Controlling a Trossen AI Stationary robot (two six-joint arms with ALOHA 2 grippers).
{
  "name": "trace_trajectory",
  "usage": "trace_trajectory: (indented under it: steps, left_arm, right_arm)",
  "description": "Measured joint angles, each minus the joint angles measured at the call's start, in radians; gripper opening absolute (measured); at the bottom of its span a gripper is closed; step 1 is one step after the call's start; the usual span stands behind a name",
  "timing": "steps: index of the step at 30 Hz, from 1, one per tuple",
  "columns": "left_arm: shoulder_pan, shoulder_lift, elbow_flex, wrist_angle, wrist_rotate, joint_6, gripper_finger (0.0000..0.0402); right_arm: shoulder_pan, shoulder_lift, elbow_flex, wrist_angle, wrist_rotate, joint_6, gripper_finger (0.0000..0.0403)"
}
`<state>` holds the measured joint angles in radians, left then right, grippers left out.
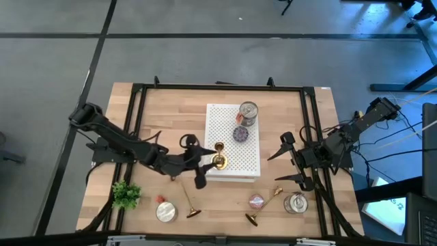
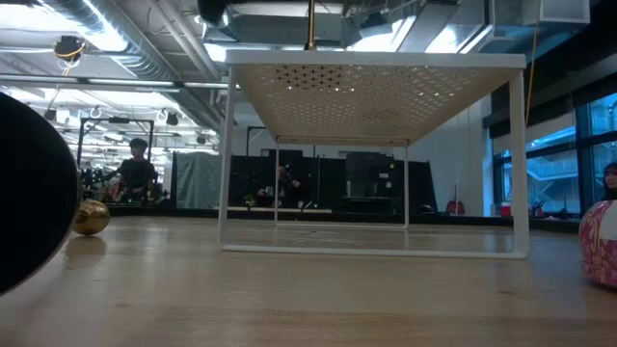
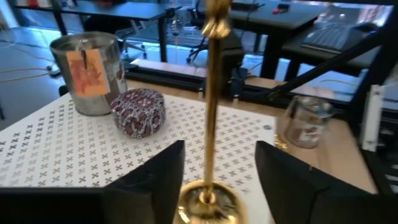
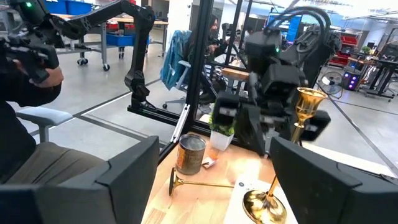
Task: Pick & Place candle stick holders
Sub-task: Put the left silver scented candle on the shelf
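A gold candle stick holder stands upright on its round base at the near-left corner of the white perforated stand. In the left wrist view its stem rises between my fingers. My left gripper is open, with one finger on either side of the base; I cannot tell whether they touch it. Two more gold holders lie on their sides on the table, one at near left and one at near right. My right gripper is open and empty at the stand's right.
A silver tin and a purple patterned tin sit on the stand's far part. On the table near the front edge are a green plant, a silver tin, a pink disc and a glass jar.
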<state>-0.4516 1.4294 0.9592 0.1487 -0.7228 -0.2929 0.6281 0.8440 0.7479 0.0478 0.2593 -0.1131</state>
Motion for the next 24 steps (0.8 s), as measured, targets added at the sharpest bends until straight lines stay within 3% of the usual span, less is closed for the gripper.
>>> trace_trajectory:
  steps: [5, 10, 24]
  left_arm:
    - [-0.076, -0.082, 0.0, -0.081, 0.006, -0.018, 0.0227]
    - [-0.165, -0.139, 0.0, -0.205, 0.019, -0.1, 0.0232]
    - [-0.343, -0.103, 0.0, -0.258, 0.122, -0.305, 0.0227]
  right_arm:
    - [0.0, 0.0, 0.0, 0.0, 0.0, 0.0, 0.0309]
    - [0.0, 0.0, 0.0, 0.0, 0.0, 0.0, 0.0309]
    - [0.0, 0.0, 0.0, 0.001, 0.0, 0.0, 0.0309]
